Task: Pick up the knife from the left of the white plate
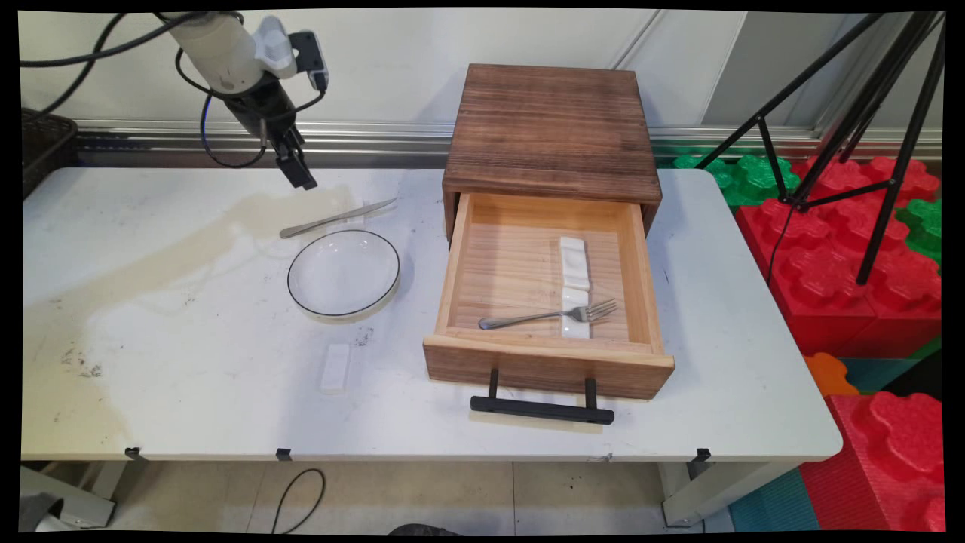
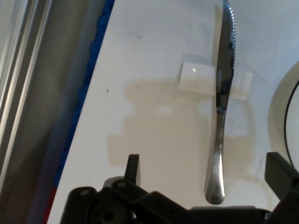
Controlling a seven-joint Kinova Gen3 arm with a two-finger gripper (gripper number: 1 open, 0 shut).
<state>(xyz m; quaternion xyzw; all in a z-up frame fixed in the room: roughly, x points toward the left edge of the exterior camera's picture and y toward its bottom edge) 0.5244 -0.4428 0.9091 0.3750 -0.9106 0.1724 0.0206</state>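
Claw (image 1: 300, 175) raised at upper left of the main view, clear of the worktop (image 1: 188, 362), fingers spread wide and empty as seen in the hand view, one finger (image 2: 132, 169) at lower left and the other at the right edge. Just below it, a knife (image 1: 337, 218) lying slantwise, blade end propped on a small white rest (image 2: 196, 77), handle end toward the claw. Nothing touching the knife but the rest and the worktop. Just below the knife in the main view, a clear plate (image 1: 344, 273) with a dark rim, near but apart from the blade. Further down, left of centre, a second white rest (image 1: 335, 367) lying alone on the worktop. At centre, a dark wooden box (image 1: 552, 132) with its drawer (image 1: 548, 365) pulled open toward the lower edge, black handle (image 1: 542, 408) in front. Inside the drawer, a long white rest (image 1: 575, 284) toward the right side, with a fork (image 1: 548, 315) laid across it, tines on the right, handle pointing left. At right of the frame, beyond the worktop, red and green foam blocks (image 1: 852, 256) and a black tripod (image 1: 867, 113). At the left edge, part of a dark basket (image 1: 41, 147).
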